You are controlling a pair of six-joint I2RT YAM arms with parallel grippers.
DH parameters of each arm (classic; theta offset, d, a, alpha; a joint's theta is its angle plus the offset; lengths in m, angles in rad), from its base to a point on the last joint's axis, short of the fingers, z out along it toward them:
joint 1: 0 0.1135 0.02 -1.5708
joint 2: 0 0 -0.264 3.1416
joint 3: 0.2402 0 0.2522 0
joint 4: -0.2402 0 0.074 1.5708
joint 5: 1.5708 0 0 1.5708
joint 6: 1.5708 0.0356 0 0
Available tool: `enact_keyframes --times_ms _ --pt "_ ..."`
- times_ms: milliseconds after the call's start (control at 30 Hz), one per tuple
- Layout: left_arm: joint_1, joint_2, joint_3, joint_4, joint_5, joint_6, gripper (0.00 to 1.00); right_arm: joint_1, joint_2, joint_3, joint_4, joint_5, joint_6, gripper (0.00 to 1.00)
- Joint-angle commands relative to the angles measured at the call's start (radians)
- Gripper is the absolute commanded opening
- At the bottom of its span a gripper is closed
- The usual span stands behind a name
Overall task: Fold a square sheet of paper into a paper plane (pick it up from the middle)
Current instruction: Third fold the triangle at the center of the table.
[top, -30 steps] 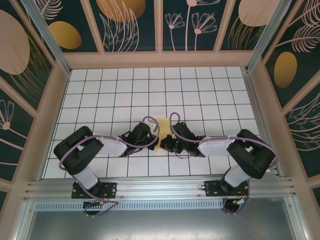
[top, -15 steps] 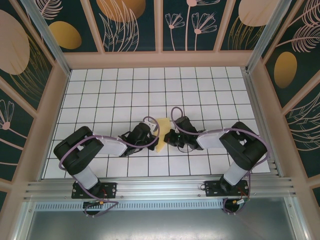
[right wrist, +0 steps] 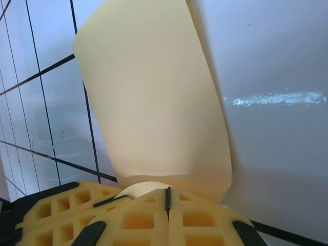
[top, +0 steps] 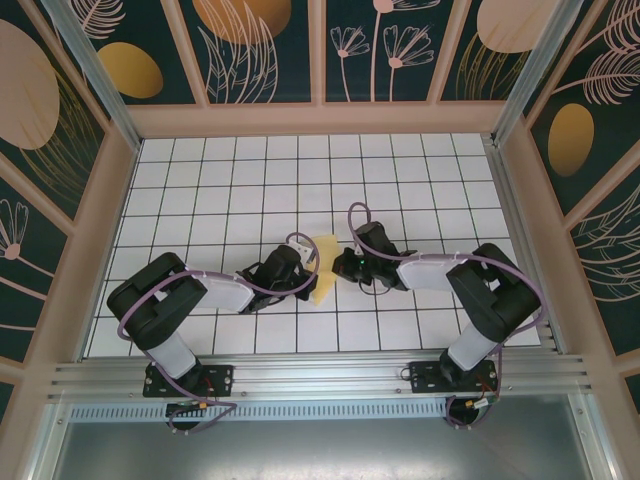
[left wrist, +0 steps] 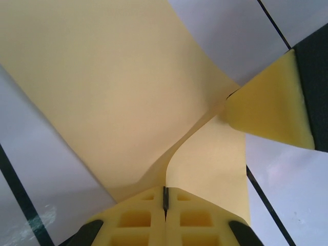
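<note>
white table ruled in black squares; yellow paper near its middle.

Left gripper: yellow waffle-pattern pads pressed together, clamped on a raised edge of the square sheet of paper. The sheet curves up off the white gridded surface, with a broad flap at left and a narrower one at right. The tip of the right gripper's pad touches the sheet at right.
</note>
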Motion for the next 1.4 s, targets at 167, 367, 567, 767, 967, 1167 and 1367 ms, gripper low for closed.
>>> enact_keyframes --times_ms 167,367,567,767,967,1167,1367 --pt "0.004 0.016 -0.003 -0.092 -0.020 0.008 0.00 -0.005 0.092 0.031 -0.043 0.025 -0.025 0.06" --pt "0.004 0.013 -0.005 -0.096 -0.024 0.011 0.00 -0.022 0.009 0.068 -0.068 0.020 -0.052 0.06" --pt "0.004 0.016 -0.004 -0.092 -0.022 0.011 0.00 -0.049 0.043 0.059 -0.048 0.003 -0.065 0.06" --pt "0.004 0.014 -0.001 -0.093 -0.021 0.010 0.00 -0.047 0.117 0.028 -0.031 0.012 -0.037 0.06" --pt "0.004 -0.039 0.017 -0.118 -0.030 -0.011 0.08 -0.045 0.077 0.059 -0.094 0.043 -0.060 0.06" --pt "0.005 -0.179 0.076 -0.222 -0.134 -0.061 0.43 -0.043 0.032 0.105 -0.125 0.019 -0.091 0.06" --pt "0.004 -0.286 0.130 -0.297 -0.144 -0.130 0.35 -0.038 -0.003 0.133 -0.127 -0.006 -0.102 0.07"
